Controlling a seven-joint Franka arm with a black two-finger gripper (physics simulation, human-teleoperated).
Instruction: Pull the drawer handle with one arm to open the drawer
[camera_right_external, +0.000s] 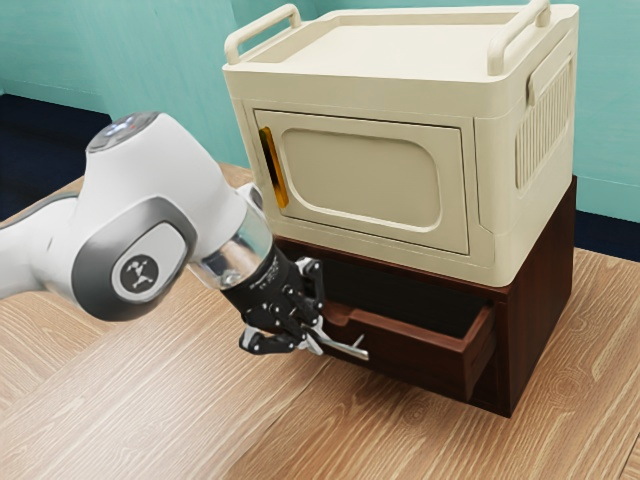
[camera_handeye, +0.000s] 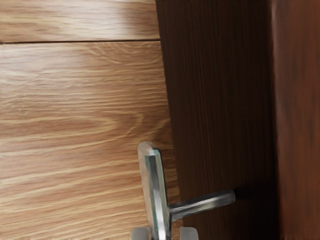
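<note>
Wood-grained bench (camera_right_external: 140, 420): carries everything inspected, with a teal wall (camera_right_external: 130, 60) behind. Cream cabinet (camera_right_external: 490, 160): upright on top of the dark red-brown drawer unit (camera_right_external: 545, 300), with a rail (camera_right_external: 262, 35) at each end of its top. Cabinet door (camera_right_external: 365, 178): closed, a yellow door handle (camera_right_external: 272, 168) along its edge toward the exterior view's left. Drawer (camera_right_external: 410, 358): partly open, front standing out from the unit, dark interior exposed from above. My hand (camera_right_external: 317, 336): in front of the drawer, reached in from the exterior view's left; fingers closed down to a narrow gap, one at each side of the metal drawer handle (camera_right_external: 348, 350), which I have hold of. In the wrist view the handle's bar runs between the fingertips (camera_handeye: 189, 233) and past them, its short post meeting the drawer's dark front.
</note>
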